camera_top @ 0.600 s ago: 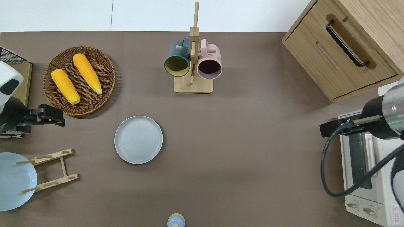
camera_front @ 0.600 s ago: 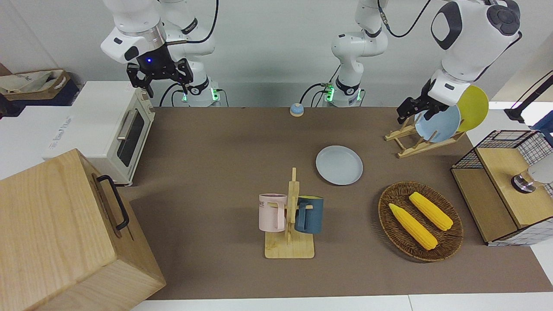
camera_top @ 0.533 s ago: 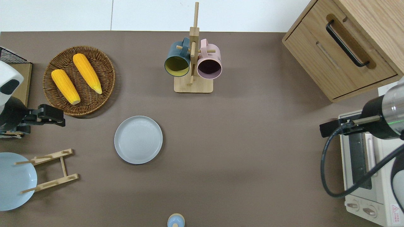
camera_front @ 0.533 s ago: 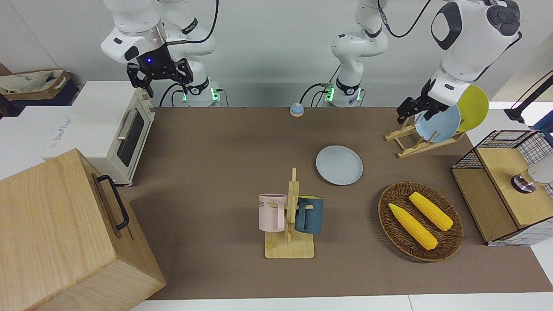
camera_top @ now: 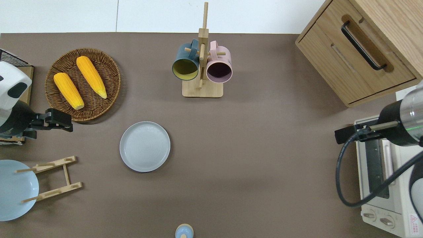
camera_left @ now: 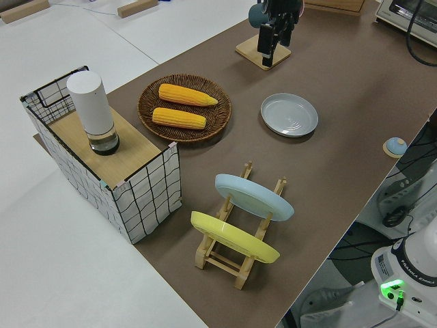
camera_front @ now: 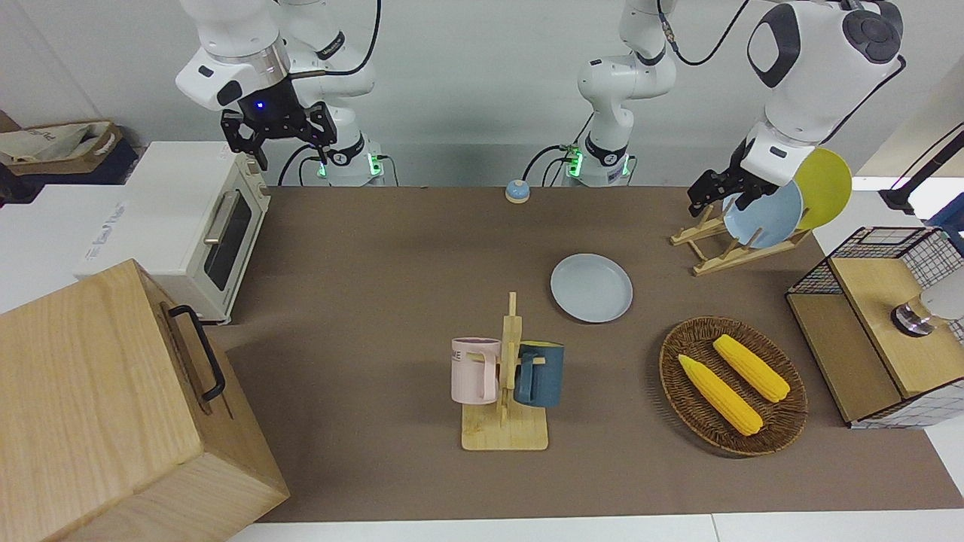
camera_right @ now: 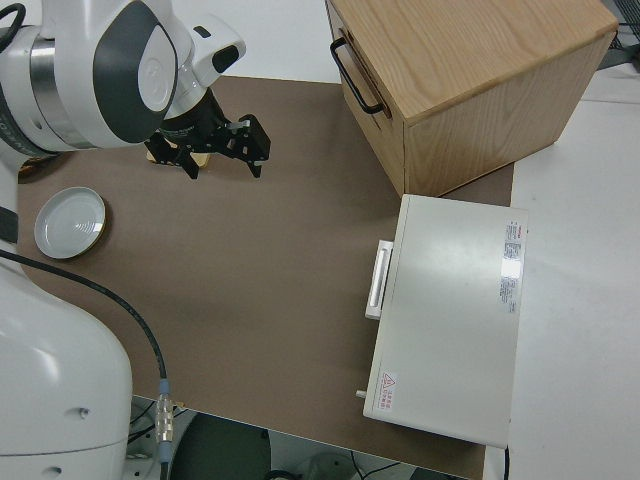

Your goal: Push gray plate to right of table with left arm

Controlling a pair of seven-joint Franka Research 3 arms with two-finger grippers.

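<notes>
step: approach, by my read. Nothing has contacted the plain round pale gray plate (camera_top: 145, 146) yet.
plate: lies flat on the matte brown table (camera_top: 251, 148), a bit left of centre in the overhead frame, mid-right in the front frame (camera_front: 591, 287). Woven wicker basket with two yellow corn cobs (camera_top: 83, 84) sits to its upper left in the overhead frame; wooden dish rack (camera_top: 53, 178) to its lower left.
left gripper: black two-finger gripper (camera_top: 61, 120) on the white left arm (camera_front: 813, 71), at the left edge of the overhead frame, up in the air over bare table at the basket's lower rim, well apart from the plate. Jaws: cannot tell whether spread or closed.
right arm: parked. Right gripper (camera_front: 279, 134) jaws spread, holding nothing.
next: probably drop the left gripper to table height beside the plate's rim on the left arm's side, then sweep toward the right arm's end.
watch: low rim, so contact has to be low or the fingers ride over it.
</notes>
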